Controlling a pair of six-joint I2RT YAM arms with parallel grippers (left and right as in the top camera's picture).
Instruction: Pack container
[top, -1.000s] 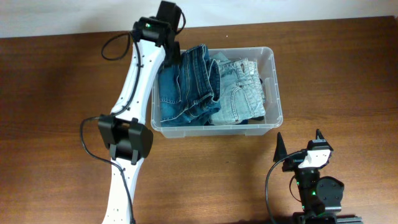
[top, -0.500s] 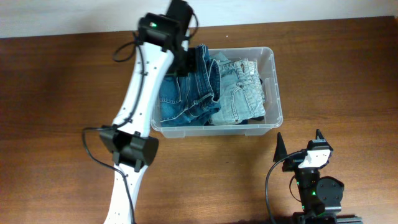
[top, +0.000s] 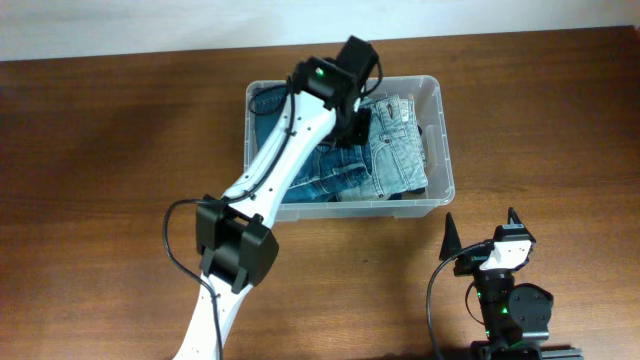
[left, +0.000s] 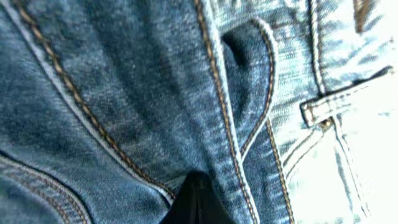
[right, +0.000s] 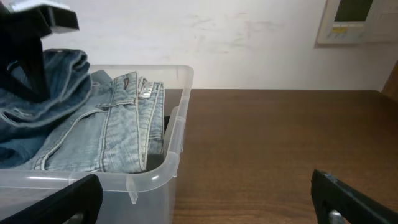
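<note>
The clear plastic container (top: 440, 140) stands at the back middle of the table, and its corner shows in the right wrist view (right: 177, 149). Inside lie dark blue jeans (top: 310, 170) on the left and light blue jeans (top: 400, 150) on the right. My left gripper (top: 358, 125) is down inside the container over the seam between the two pairs. In the left wrist view its fingertips (left: 196, 199) are together, pressed against the dark denim (left: 124, 93) beside the light denim (left: 348, 155). My right gripper (top: 482, 228) is open and empty above the table in front of the container.
The wooden table (top: 100, 150) extends to both sides of the container. A white wall (right: 249, 37) runs behind the table's far edge, with a wall panel (right: 357, 18) at the upper right.
My left arm has swung right, from the container's back left corner to its middle. The dark jeans' raised fold has been pushed down and right. The right arm has not moved.
</note>
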